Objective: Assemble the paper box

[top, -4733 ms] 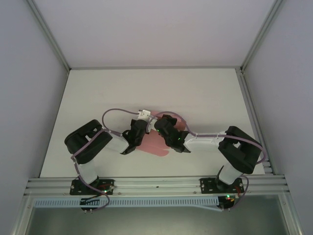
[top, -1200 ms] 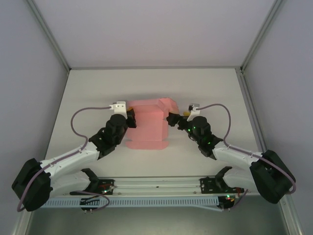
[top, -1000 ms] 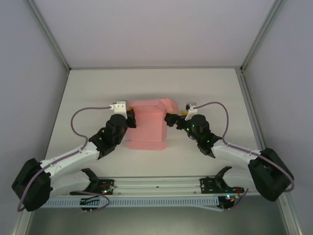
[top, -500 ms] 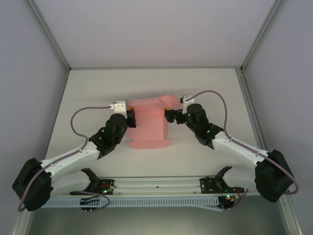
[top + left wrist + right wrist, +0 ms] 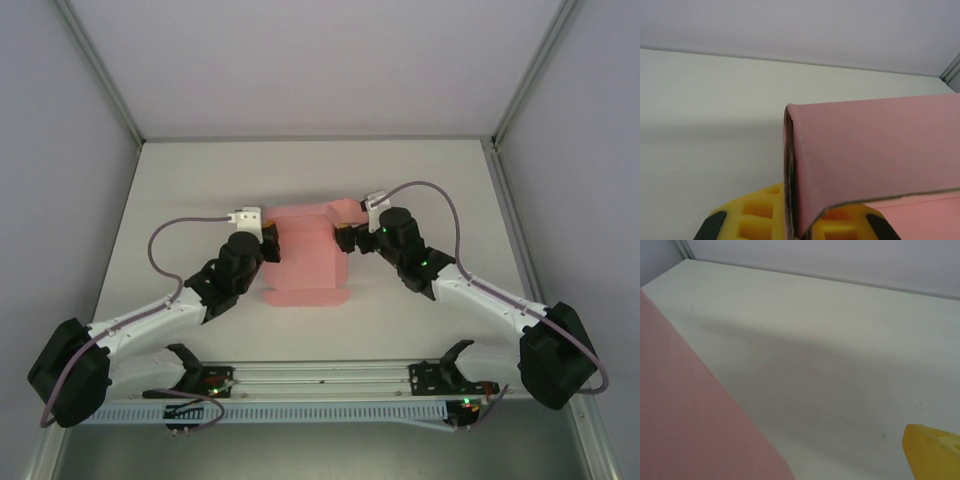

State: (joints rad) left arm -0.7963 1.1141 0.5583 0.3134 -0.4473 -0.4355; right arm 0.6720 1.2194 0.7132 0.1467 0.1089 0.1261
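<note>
**A:** Top cam first: paper box (image 5: 305,262) mid-worktop (image 5: 190,190), partly folded, sitting between both arms. Left hand (image 5: 268,243) touching its left edge, right hand (image 5: 343,238) up against the right side near the far corner. Looks like the wall-raising step, nowhere near closed.

**B:** Agreed. Left wrist cam: raised wall of the paper box (image 5: 875,150) right at the lens, edge running down between the yellow pads (image 5: 757,220). So pinched on the card, reckon.

**A:** Right wrist cam: box panel (image 5: 685,410) low left, bare worktop beyond, one yellow fingertip (image 5: 935,450) in the corner. Gripper's wide open there.

**B:** Next up, probably: hold the left pinch firm, push the right wall upright, tuck the flap in. Go gently to avoid creasing the thin card.
</note>
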